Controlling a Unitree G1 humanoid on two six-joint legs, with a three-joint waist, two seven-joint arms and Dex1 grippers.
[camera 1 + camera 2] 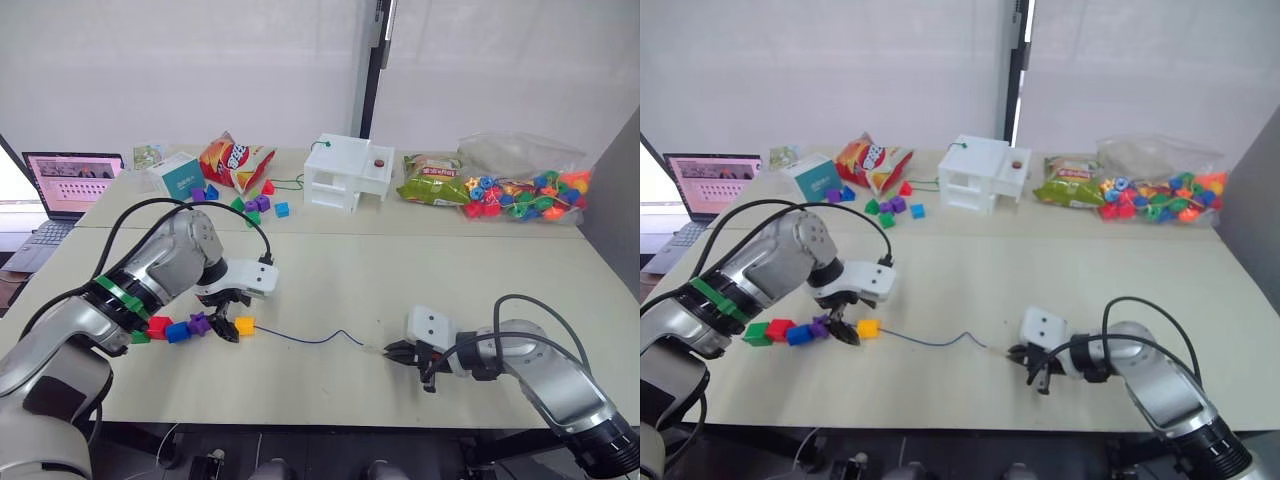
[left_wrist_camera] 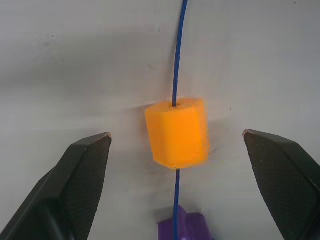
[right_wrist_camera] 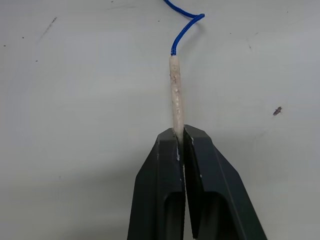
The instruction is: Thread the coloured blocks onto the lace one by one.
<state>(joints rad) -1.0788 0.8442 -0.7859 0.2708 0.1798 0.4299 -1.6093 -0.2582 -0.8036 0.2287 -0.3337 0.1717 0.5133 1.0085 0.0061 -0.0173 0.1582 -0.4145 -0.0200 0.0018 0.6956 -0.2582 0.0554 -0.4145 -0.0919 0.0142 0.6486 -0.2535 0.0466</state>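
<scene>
The dark-blue lace (image 1: 300,340) lies on the table with several coloured blocks strung on it in a row: green (image 1: 140,337), red (image 1: 158,326), blue (image 1: 178,332) and purple (image 1: 199,323). A yellow block (image 2: 177,132) sits on the lace a little apart from them. My left gripper (image 2: 176,134) is open, its fingers (image 2: 85,165) standing either side of the yellow block without touching it. My right gripper (image 3: 179,131) is shut on the lace's pale stiff tip (image 3: 175,90) near the front right of the table.
At the back stand a laptop (image 1: 70,185), a teal box (image 1: 180,175), a snack bag (image 1: 235,160), loose small pieces (image 1: 250,205), a white box frame (image 1: 348,172) with a green cord (image 1: 290,183), a green packet (image 1: 432,180) and a clear bag of beads (image 1: 525,190).
</scene>
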